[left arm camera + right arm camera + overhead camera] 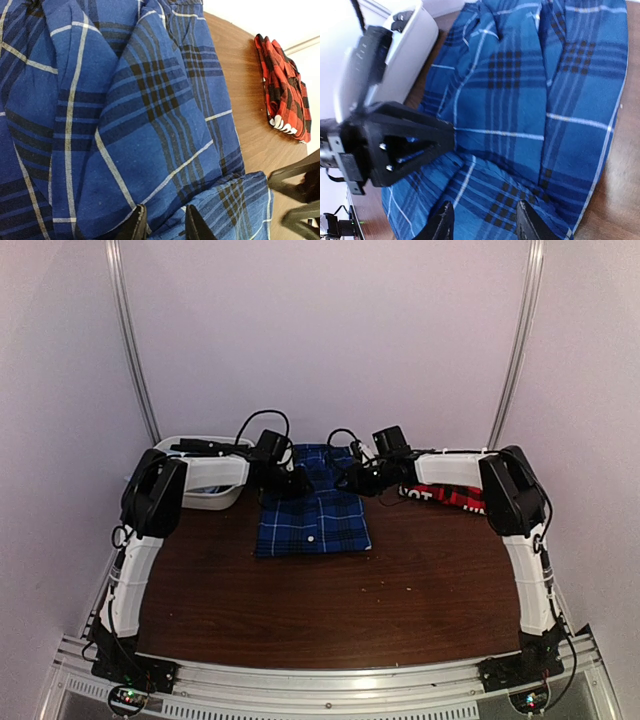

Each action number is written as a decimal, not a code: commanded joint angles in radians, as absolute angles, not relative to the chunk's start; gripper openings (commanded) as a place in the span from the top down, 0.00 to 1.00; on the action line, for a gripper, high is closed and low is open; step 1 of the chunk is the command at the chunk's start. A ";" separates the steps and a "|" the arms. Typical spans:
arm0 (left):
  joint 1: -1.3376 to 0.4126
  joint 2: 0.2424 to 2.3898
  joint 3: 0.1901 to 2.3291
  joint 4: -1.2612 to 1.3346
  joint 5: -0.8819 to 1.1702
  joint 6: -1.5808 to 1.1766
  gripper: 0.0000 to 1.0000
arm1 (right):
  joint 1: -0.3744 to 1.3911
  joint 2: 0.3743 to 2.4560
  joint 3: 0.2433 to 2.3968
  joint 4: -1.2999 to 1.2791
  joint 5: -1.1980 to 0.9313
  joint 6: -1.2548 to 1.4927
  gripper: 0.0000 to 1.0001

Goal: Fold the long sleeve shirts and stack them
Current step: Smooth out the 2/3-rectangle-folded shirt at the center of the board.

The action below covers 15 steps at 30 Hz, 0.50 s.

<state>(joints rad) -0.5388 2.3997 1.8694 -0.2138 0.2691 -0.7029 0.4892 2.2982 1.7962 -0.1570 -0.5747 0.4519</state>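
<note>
The dark blue plaid flannel shirt (312,510) lies at the far middle of the dark wooden worktop (400,590), left fingers (136,226) part open over a ridge of it and right fingers (441,225) parted over it, so both should grip matching corners and draw nearward evenly.

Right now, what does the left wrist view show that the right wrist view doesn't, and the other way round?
Only the left wrist view shows the red-and-black shirt lying on the table, and the right arm's fingers at the lower right edge. Only the right wrist view shows the white bin and the left arm's fingers over the cloth. Both show the blue plaid shirt on the wooden table.
</note>
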 commanded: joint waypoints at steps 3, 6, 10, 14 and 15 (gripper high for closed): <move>-0.525 2.330 1.917 -0.251 0.251 -0.652 0.70 | 0.483 2.362 1.746 -0.117 -0.556 0.459 0.58; -0.525 2.284 1.902 -0.262 0.243 -0.645 0.70 | 0.471 2.398 1.771 -0.130 -0.560 0.462 0.59; -0.523 2.190 1.795 -0.253 0.223 -0.644 0.67 | 0.466 2.389 1.784 -0.149 -0.548 0.457 0.59; -0.523 2.080 1.637 -0.232 0.225 -0.648 0.67 | 0.467 2.332 1.770 -0.175 -0.518 0.438 0.58; -0.523 2.040 1.591 -0.224 0.227 -0.650 0.67 | 0.467 2.311 1.760 -0.180 -0.512 0.433 0.57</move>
<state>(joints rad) -0.5297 2.1574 1.7119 -0.2550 0.2390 -0.6628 0.4744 2.3817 1.7653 -0.1413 -0.5713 0.4530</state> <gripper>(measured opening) 0.333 0.411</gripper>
